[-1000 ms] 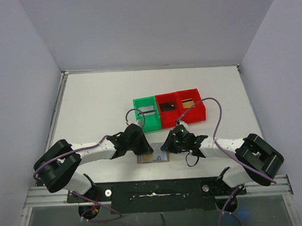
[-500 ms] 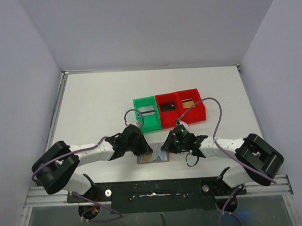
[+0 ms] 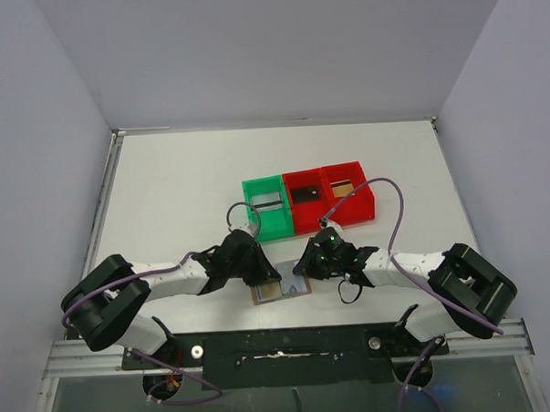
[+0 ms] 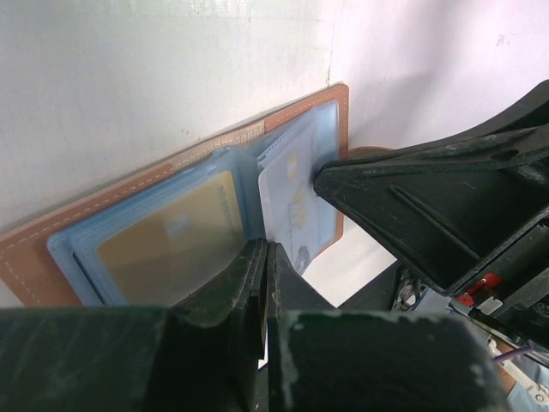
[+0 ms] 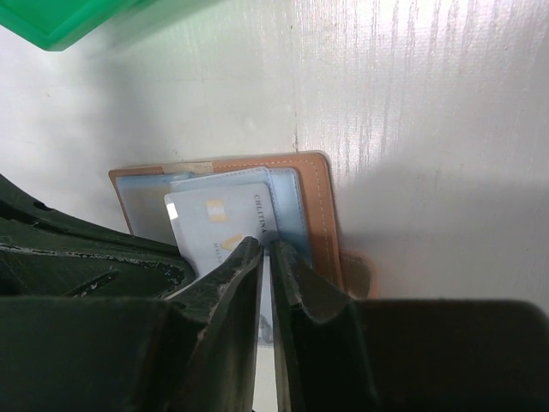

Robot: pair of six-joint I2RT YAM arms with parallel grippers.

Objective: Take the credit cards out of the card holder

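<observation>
The card holder (image 3: 283,290) lies open on the table between the arms, brown (image 4: 171,163) with pale blue pockets. A gold credit card (image 4: 171,245) sits in its left pocket. A pale grey credit card (image 5: 219,223) with a chip stands partly out of the right pocket (image 4: 296,202). My right gripper (image 5: 268,245) is shut on this card's edge, at the holder's right half (image 3: 301,271). My left gripper (image 4: 266,247) is shut on the grey card's left edge, its tips down on the holder's middle fold (image 3: 267,277). The holder's closing tab (image 5: 356,273) pokes out to the right.
Behind the holder stand a green bin (image 3: 268,206) and two red bins (image 3: 307,200) (image 3: 349,192) side by side, each holding a card. The right gripper's black finger (image 4: 403,197) fills the right of the left wrist view. The table's near edge lies just below the holder.
My left gripper has hardly moved. The holder has turned slightly. The right gripper has stayed in place on the card.
</observation>
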